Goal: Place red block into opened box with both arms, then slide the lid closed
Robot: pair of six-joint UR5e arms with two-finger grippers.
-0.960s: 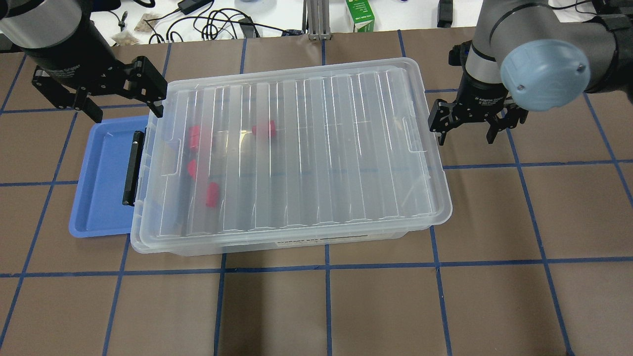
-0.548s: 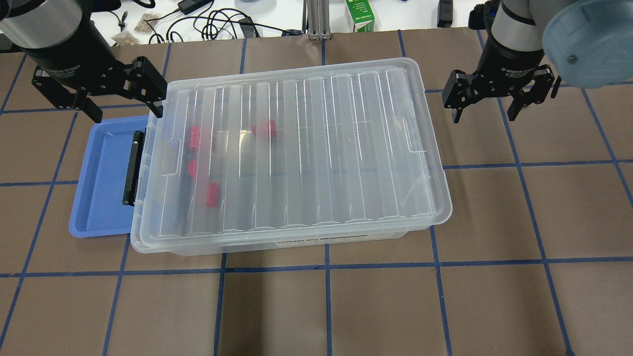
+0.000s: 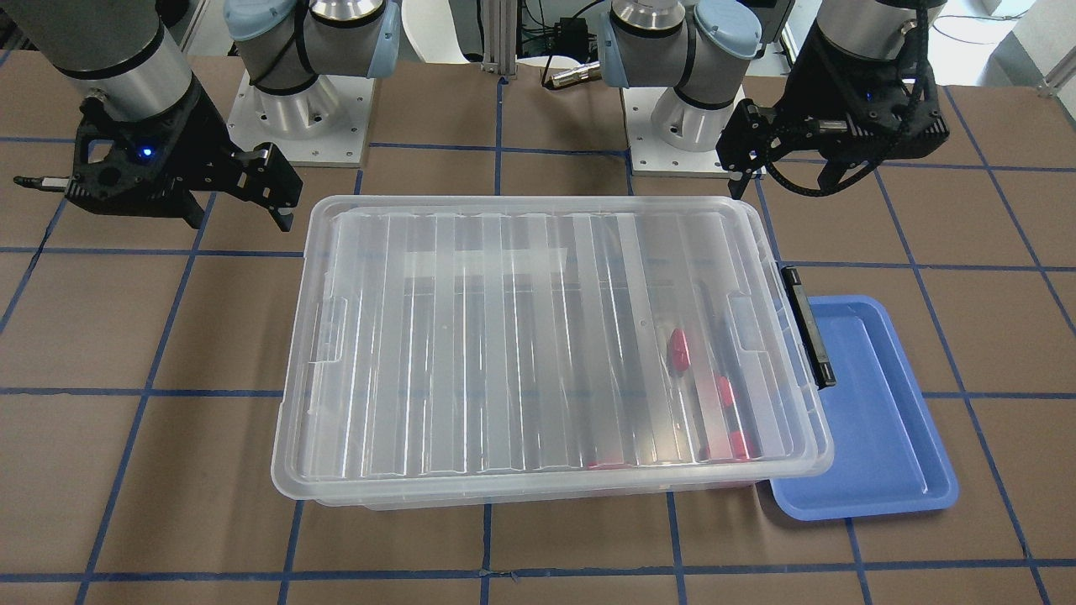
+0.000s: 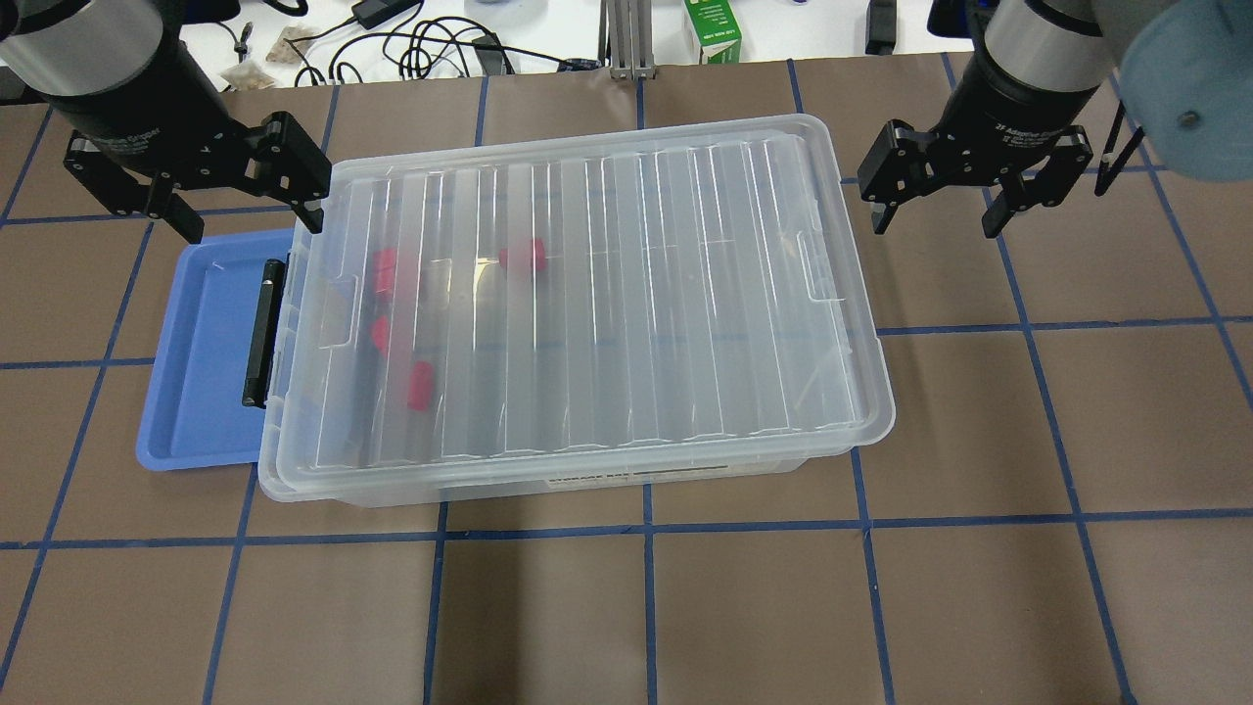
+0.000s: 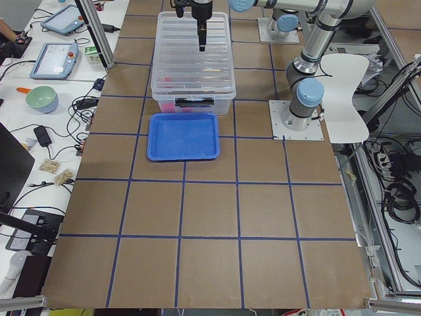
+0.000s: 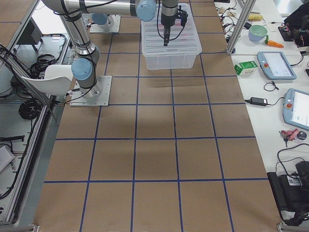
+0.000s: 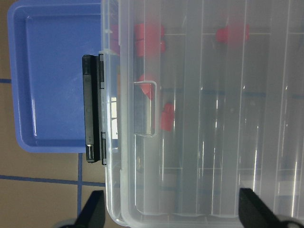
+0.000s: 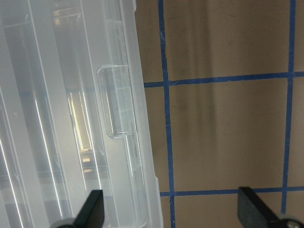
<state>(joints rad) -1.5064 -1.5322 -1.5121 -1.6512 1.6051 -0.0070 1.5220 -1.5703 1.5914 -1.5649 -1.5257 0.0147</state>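
Right gripper retreats from the lid, wide and empty like left gripper, whose fingers are well above the box.

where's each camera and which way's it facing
Front-facing: across table, looking back; left arm view-right.
Overhead: opposite side, looking down; left gripper, right gripper.
Left: table's left end; left arm near.
Right: opposite end; right arm near.
Left wrist: over shallow blue plastic tray; fingertips.
Right wrist: over clear ribbed plastic lid; fingertips.
Both wrists share the lid.

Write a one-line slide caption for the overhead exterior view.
Lid on the box, red blocks inside; open, empty left hand and right hand flank it.
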